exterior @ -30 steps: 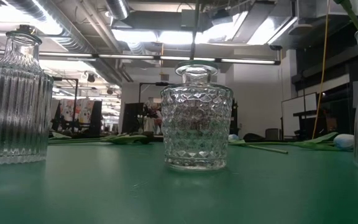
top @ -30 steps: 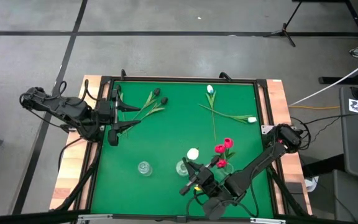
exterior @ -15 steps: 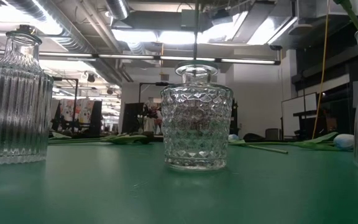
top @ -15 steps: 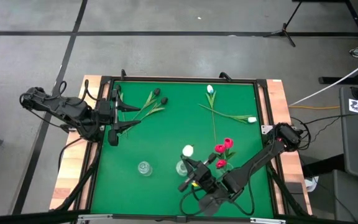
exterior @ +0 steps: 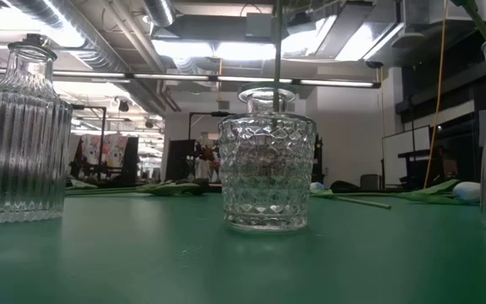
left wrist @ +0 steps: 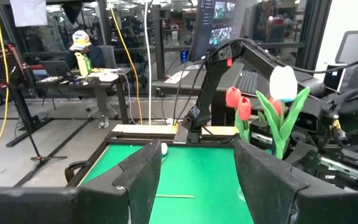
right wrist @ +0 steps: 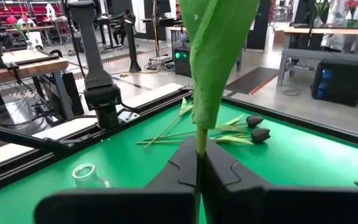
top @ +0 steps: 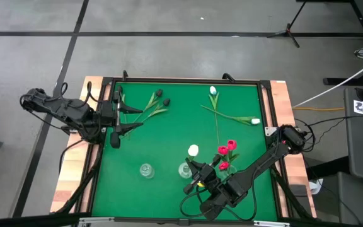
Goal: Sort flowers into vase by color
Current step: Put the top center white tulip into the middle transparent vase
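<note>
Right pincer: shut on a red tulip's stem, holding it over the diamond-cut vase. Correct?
Not quite: the tulip is white, not red. The high view shows the right pincer shut on the white tulip, whose stem runs down to the diamond-cut vase. The red tulips already stand in another vase beside it.

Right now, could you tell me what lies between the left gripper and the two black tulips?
In the high view, green stems and leaves lie between the left gripper and the black tulips' heads.
</note>
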{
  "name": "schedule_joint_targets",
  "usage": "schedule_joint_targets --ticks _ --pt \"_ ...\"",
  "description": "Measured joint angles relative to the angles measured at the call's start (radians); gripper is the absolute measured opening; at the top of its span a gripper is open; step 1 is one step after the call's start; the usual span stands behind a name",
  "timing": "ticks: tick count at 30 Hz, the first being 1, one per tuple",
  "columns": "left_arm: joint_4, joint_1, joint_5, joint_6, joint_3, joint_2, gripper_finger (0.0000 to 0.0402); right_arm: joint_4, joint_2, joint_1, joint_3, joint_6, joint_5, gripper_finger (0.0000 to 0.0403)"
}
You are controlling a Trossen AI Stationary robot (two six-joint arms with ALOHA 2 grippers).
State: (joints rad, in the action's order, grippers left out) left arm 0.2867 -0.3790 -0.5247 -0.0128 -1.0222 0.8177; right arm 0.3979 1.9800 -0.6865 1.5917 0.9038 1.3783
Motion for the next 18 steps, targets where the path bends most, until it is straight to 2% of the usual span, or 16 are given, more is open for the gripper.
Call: schedule_joint_targets --ticks 6,11,18 --pt "0.0 0.0 0.0 -0.002 0.0 0.0 0.02 0.015 0.001 0.0 -0.034 0.09 -0.003 0.0" --pt "0.0 0.0 0.0 0.011 0.0 0.0 0.02 0.012 0.001 0.002 -0.043 0.102 -0.011 0.0003" --pt "0.0 0.0 0.0 0.012 0.0 0.0 0.02 -0.004 0.018 0.048 -0.044 0.082 -0.144 0.0004"
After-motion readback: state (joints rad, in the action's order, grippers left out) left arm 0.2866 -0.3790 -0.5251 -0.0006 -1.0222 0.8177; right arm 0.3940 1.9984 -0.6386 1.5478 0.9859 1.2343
